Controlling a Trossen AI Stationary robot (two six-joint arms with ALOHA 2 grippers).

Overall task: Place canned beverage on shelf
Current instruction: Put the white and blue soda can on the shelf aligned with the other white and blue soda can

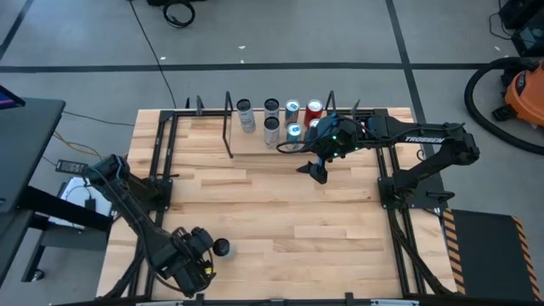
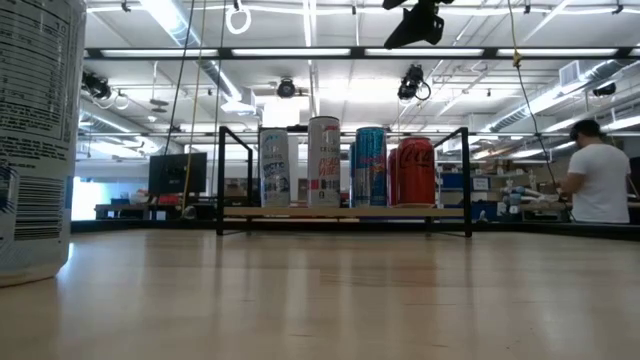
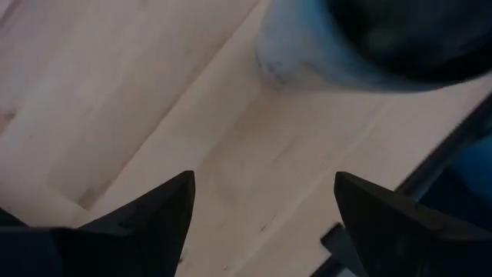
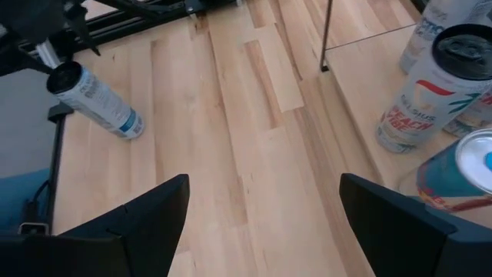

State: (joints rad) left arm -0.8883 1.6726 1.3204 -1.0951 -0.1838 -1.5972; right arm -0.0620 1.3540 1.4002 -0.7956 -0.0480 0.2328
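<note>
A white canned beverage with a dark top (image 1: 221,247) stands on its base near the table's front left corner; it looms at the left of the low view (image 2: 30,140). My left gripper (image 1: 201,260) hovers just left of it, open, pointing down, nothing between its fingers (image 3: 261,208); the can (image 3: 346,46) lies beyond them. The shelf (image 1: 255,143), a pale board between black wire frames, sits at the far middle and bears several upright cans (image 2: 345,165). My right gripper (image 1: 318,172) hangs open in the air in front of the shelf's right part (image 4: 261,215).
Black frame rails (image 1: 161,161) run along the table's left and right sides (image 1: 387,183). Bare wood (image 1: 280,212) stretches between the lone can and the shelf. A person (image 2: 598,180) stands in the room beyond the table's far right.
</note>
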